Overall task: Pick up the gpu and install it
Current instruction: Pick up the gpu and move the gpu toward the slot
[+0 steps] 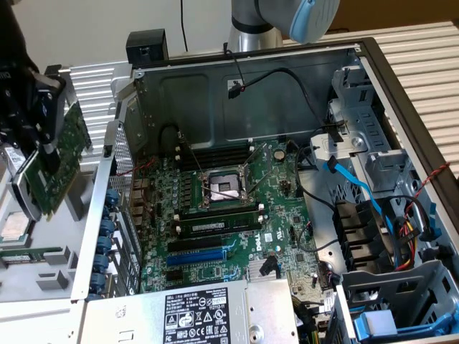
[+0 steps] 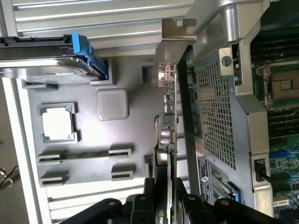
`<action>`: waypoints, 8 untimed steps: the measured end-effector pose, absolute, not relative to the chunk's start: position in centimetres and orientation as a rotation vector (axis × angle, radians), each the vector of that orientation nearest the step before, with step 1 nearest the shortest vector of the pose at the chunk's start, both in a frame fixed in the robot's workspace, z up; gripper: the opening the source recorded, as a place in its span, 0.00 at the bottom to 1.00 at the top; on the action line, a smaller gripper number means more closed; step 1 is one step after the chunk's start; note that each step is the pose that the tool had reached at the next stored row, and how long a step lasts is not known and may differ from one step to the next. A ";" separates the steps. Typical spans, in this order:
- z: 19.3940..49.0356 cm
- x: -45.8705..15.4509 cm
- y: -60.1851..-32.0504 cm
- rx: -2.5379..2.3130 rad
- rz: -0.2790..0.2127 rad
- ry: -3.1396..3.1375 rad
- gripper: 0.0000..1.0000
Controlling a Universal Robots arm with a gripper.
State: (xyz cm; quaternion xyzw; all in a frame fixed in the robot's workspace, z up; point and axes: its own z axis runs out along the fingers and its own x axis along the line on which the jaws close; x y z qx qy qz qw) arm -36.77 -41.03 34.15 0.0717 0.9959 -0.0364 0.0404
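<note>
The gpu point(image 1: 63, 159), a small green card with a thin silver end bracket, hangs in the air at the exterior view's left, just outside the open computer case point(image 1: 237, 100). My gripper point(image 1: 44, 132) is shut on it from above. The wrist view looks along the card: the gpu point(image 2: 171, 116) runs edge-on away from my gripper point(image 2: 169, 207), and its silver bracket point(image 2: 178, 32) is at the far end beside the case's perforated rear wall point(image 2: 216, 107). The card is above the grey parts tray, clear of the motherboard point(image 1: 280, 190).
Inside the case the motherboard carries an open CPU socket point(image 1: 224, 188), a blue expansion slot point(image 1: 204, 255) and black slots. A power supply point(image 1: 179, 315) sits in front, drive cages and cables on the exterior view's right. The tray point(image 2: 135, 140) holds a CPU point(image 2: 57, 123), a memory stick point(image 2: 84, 154) and a hard drive point(image 2: 46, 58).
</note>
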 end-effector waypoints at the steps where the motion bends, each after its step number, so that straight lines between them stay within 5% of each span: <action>1: 34.6 -36.8 -41.0 0.219 -0.112 3.051 0.27; 8: 37.7 -36.9 -41.0 0.219 -0.111 3.050 0.27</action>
